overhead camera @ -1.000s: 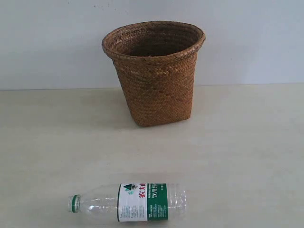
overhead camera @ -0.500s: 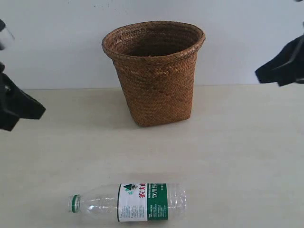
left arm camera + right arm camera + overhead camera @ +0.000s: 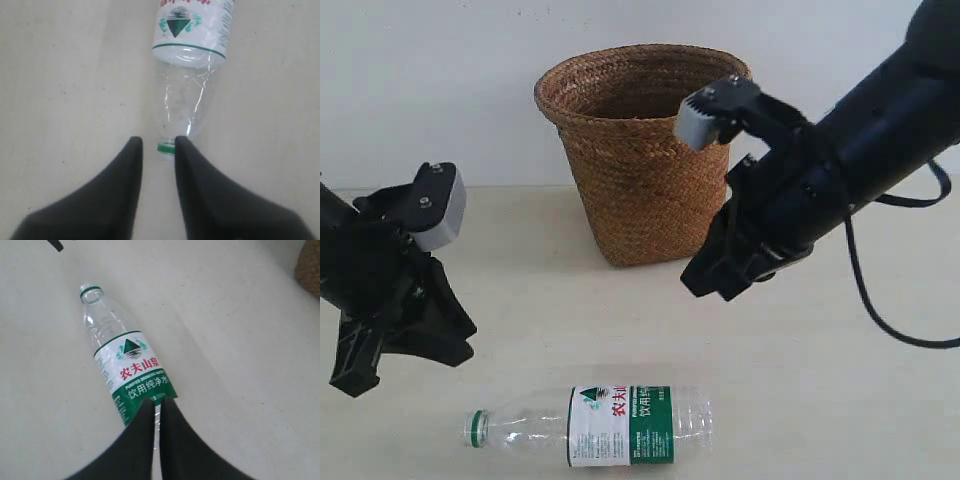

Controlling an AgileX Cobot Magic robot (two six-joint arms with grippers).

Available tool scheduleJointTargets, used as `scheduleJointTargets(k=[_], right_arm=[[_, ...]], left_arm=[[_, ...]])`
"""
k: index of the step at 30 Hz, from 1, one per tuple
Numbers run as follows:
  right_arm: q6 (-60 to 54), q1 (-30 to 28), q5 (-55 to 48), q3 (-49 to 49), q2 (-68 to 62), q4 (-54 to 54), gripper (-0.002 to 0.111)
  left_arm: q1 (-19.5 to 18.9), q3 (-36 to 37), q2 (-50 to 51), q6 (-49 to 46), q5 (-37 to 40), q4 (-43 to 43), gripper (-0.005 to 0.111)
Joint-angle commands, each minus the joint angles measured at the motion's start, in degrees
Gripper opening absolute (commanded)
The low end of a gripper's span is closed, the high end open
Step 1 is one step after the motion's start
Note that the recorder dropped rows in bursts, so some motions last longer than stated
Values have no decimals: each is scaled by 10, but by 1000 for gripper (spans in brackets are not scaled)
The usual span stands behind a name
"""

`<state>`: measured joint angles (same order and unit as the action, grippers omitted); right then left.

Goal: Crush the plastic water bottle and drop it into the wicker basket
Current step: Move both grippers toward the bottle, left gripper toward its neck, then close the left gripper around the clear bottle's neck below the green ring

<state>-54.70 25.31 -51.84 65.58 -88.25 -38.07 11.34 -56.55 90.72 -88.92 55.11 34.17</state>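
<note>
The plastic water bottle (image 3: 610, 425) lies on its side near the table's front edge, green cap ring to the left, uncrushed. Behind it the wicker basket (image 3: 645, 150) stands upright against the wall. My left gripper (image 3: 405, 365) hovers left of the bottle and above it, jaws a little apart. In the left wrist view the left gripper (image 3: 158, 142) points at the neck of the bottle (image 3: 185, 95) with nothing between its fingers. My right gripper (image 3: 715, 288) hangs in front of the basket, above the bottle's right end. In the right wrist view the right gripper (image 3: 157, 401) is shut over the bottle (image 3: 127, 360), empty.
The pale table (image 3: 840, 400) meets a white wall behind the basket. A black cable (image 3: 880, 310) loops below the right arm. The basket's edge (image 3: 309, 265) shows in a corner of the right wrist view.
Both arms have swung in from the sides and come down toward the bottle. The bottle and the basket have not moved.
</note>
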Motion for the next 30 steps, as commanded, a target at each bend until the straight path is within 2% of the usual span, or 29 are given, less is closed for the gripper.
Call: scheduleJointTargets(k=[1, 2, 3, 7, 14, 19, 25, 30], right_arm=[[9, 25, 5, 4, -33, 2, 0], [11, 33, 11, 4, -44, 2, 0], [14, 36, 14, 4, -48, 2, 0], [19, 54, 30, 4, -68, 3, 0], [21, 60, 30, 4, -96, 2, 0], [21, 62, 36, 4, -104, 3, 0], [21, 62, 40, 4, -104, 3, 0], [21, 62, 41, 4, -104, 3, 0]], left_arm=[[5, -5, 35, -21, -3, 10, 59], [5, -5, 51, -27, -7, 10, 67], [5, -5, 57, -39, -7, 10, 68], [7, -2, 86, -81, -35, 10, 67], [7, -2, 135, -101, -54, 8, 67], [27, -2, 158, -107, -65, 5, 67], [59, -2, 172, -98, -130, -20, 67], [66, -2, 178, -97, -138, -25, 67]])
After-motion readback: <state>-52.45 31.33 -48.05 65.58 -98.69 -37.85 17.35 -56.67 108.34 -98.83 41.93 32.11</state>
